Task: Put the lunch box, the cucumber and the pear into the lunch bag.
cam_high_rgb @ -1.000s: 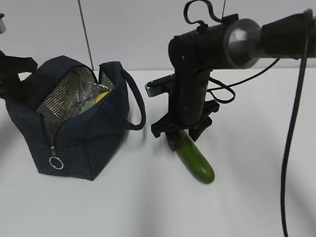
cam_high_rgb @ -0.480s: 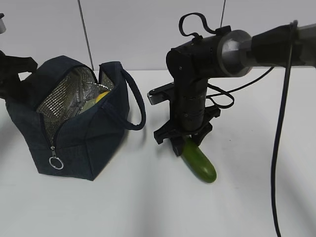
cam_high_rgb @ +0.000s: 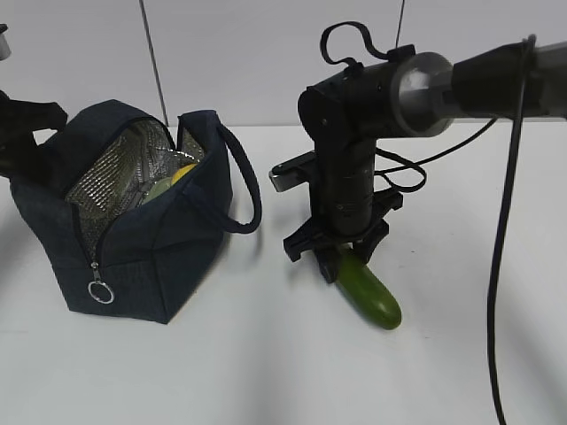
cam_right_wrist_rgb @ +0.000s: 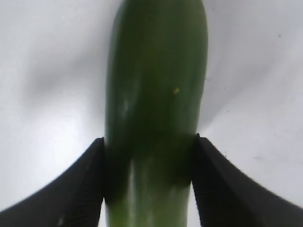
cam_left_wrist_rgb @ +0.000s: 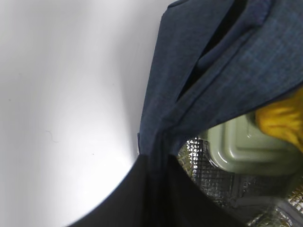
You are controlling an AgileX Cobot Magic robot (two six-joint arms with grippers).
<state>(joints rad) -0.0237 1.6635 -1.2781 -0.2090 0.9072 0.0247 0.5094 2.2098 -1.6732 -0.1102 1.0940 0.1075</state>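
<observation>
The navy lunch bag (cam_high_rgb: 133,230) stands open at left, its edge pinched by the left gripper (cam_left_wrist_rgb: 151,189); inside lie the lunch box (cam_left_wrist_rgb: 236,146) and pear (cam_left_wrist_rgb: 284,120). The right gripper (cam_right_wrist_rgb: 147,179) clasps the cucumber (cam_high_rgb: 368,292) on the table (cam_high_rgb: 266,372).

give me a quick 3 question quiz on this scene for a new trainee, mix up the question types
1. True or false: the pear already sits inside the lunch bag.
2. Multiple choice: what do the fingers of the right gripper press against? A) the bag's strap B) the cucumber C) the zipper ring
3. Fill in: in the left wrist view, the pale green lid beside the pear belongs to the ____.

Key
1. True; its yellow shows in the bag's open top.
2. B; the fingers touch both sides of the cucumber, which lies on the table.
3. lunch box, inside the silver-lined bag.
</observation>
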